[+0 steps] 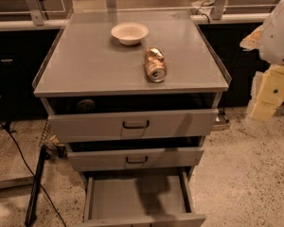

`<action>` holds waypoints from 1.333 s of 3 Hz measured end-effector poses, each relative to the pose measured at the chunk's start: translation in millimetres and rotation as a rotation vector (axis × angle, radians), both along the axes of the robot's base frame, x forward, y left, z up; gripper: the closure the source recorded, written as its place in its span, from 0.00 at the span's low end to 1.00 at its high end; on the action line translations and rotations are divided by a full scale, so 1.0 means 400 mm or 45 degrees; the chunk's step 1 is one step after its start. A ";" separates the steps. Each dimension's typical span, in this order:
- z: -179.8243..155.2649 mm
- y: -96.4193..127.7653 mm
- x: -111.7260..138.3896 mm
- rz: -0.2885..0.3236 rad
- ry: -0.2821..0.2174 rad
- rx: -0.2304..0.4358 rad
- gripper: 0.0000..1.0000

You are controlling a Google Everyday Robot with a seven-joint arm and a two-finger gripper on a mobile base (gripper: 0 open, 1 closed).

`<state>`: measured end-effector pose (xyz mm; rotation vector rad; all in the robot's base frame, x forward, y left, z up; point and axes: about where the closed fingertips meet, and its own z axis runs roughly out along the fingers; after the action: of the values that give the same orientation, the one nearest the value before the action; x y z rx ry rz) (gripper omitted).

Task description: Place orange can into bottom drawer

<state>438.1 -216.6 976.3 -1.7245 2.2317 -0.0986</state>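
Observation:
The orange can (155, 65) lies on its side on the grey cabinet top (85, 65), right of centre, with its silvery round end facing the front. The bottom drawer (137, 197) is pulled out at the foot of the cabinet, and its flat grey floor is bare. My gripper (267, 98) hangs at the right edge of the view, beside the cabinet's right side and well to the right of the can, higher than the cabinet top. It holds nothing that I can see.
A white bowl (129, 32) stands on the cabinet top behind the can. Two partly open drawers with black loop handles (135, 124) sit above the bottom drawer. A black stand and cable (35, 183) are on the floor at the left. Dark cabinets run along the back.

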 end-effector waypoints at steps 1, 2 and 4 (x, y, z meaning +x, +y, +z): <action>0.000 0.000 0.000 0.000 0.000 0.000 0.00; 0.007 -0.001 0.013 -0.042 -0.022 0.010 0.00; 0.007 0.015 0.196 -0.434 -0.192 0.310 0.00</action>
<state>516.4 -210.5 979.1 -1.1650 2.2941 -0.0309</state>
